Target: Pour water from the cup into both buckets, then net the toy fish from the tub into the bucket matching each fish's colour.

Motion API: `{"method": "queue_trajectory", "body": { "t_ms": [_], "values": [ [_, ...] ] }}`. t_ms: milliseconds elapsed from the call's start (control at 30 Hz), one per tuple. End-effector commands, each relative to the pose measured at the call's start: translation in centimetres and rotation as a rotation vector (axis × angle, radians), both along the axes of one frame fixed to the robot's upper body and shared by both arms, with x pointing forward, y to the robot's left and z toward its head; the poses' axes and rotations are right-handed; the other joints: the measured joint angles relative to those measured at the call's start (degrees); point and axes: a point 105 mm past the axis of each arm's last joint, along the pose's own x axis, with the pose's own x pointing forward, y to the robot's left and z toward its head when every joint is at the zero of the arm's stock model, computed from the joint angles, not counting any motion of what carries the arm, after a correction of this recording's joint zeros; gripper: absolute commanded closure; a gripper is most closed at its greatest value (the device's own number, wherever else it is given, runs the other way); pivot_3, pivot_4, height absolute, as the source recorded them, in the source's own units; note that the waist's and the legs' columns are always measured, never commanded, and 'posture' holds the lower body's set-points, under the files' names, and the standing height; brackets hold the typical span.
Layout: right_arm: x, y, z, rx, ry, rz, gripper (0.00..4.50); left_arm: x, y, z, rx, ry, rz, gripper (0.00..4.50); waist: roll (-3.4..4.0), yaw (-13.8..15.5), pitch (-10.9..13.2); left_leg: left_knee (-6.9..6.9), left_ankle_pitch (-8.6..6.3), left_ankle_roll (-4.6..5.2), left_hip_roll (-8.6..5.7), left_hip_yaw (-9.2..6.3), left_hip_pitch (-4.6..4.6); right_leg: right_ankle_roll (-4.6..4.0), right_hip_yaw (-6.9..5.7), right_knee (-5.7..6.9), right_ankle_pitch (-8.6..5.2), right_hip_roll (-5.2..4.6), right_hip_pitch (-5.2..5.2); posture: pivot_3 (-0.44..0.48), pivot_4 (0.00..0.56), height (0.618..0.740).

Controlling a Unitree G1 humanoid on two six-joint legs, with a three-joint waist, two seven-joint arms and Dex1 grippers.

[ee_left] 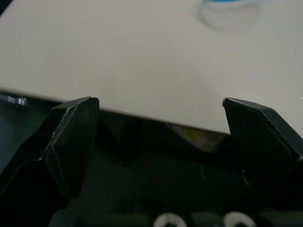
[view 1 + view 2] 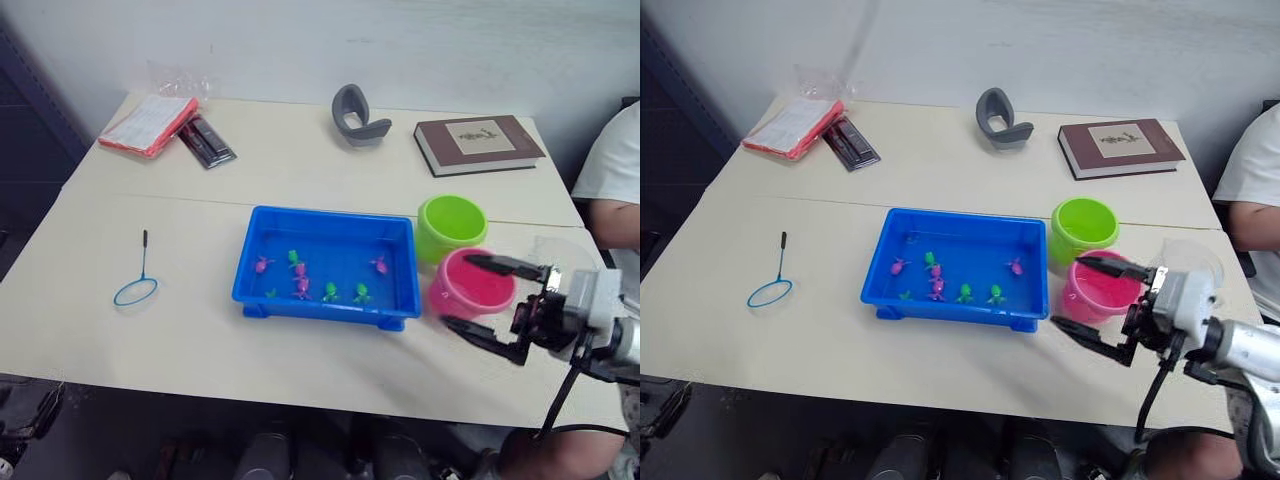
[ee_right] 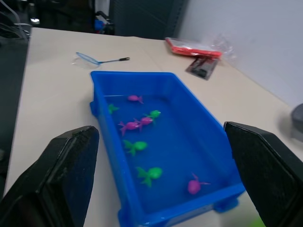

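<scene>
The blue tub [image 2: 262, 225] sits mid-table with water and several toy fish in it, magenta ones [image 2: 262, 264] and green ones [image 2: 361, 293]. The lime green bucket [image 2: 450, 228] stands to the tub's right, and the pink bucket [image 2: 470, 285] just in front of it. Right of the pink bucket stands the clear cup [image 2: 1196, 255]. My right gripper [image 2: 457, 290] is open by the pink bucket's near right side, gripping nothing. On the table's left lies the net [image 2: 135, 285]. In the left wrist view my left gripper [image 1: 161, 109] is open at the table's front edge.
Along the far side lie a brown book [image 2: 478, 143], a grey curved object [image 2: 357, 115], a red packet [image 2: 148, 123] and a black flat item [image 2: 206, 140]. A person in a white sleeve [image 2: 615, 170] sits at the right edge.
</scene>
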Motion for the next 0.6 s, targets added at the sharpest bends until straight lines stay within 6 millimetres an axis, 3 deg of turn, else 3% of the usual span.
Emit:
{"method": "queue_trajectory", "body": {
  "t_ms": [33, 167, 300, 400, 533, 600],
  "values": [
    [0.1, 0.3, 1.0, 0.016, -0.048, 0.013, 0.02, 1.9, 0.2, 3.1, 0.006, -0.022, 0.032, 0.0, -0.03, 0.28, 0.01, 0.0, 0.02, -0.01, 0.0, 0.0, 0.02, 0.0, 0.03, 0.02, 0.01, 0.0, 0.0, 0.0, 0.15, 0.74],
    [0.0, 1.3, 1.3, 0.021, -0.042, 0.055, 0.02, 6.0, -0.6, 5.5, 0.013, 0.02, 0.008, 0.0, 0.05, 0.61, 0.05, 0.0, 0.11, -0.19, 0.07, -0.01, 0.11, -0.17, 0.06, 0.29, -0.06, 0.03, -0.06, 0.0, 0.15, 0.74],
    [0.5, 1.6, 2.0, 0.023, -0.062, 0.057, 0.02, 9.3, -0.6, 6.4, 0.06, 0.162, 0.052, 0.0, 0.13, 0.59, 0.1, -0.01, 0.35, -0.62, 0.07, 0.11, 0.12, -0.24, 0.09, 0.51, -0.1, 0.09, -0.16, 0.0, 0.15, 0.74],
    [0.6, 2.1, 2.4, 0.037, -0.058, 0.057, 0.02, 13.5, -1.9, 7.1, 0.0, 0.169, -0.041, 0.0, 0.13, 0.48, 0.1, -0.03, 0.38, -0.69, 0.03, 0.25, 0.14, -0.22, 0.15, 0.57, -0.09, 0.14, -0.2, 0.0, 0.15, 0.74],
    [0.9, 2.5, 2.2, 0.004, -0.064, 0.066, 0.02, 19.6, -2.1, 7.4, 0.013, 0.173, -0.062, 0.0, 0.06, 0.65, 0.08, -0.04, 0.41, -0.73, -0.01, 0.44, 0.16, -0.18, 0.21, 0.84, -0.07, 0.28, -0.25, 0.0, 0.15, 0.74],
    [1.0, 2.6, 2.1, -0.007, -0.061, 0.079, 0.02, 21.9, -2.6, 7.2, 0.018, 0.194, -0.084, 0.0, 0.02, 0.64, 0.08, -0.04, 0.46, -0.75, 0.0, 0.58, 0.14, -0.06, 0.17, 0.81, 0.0, 0.74, -0.29, 0.0, 0.15, 0.74]
  ]
}}
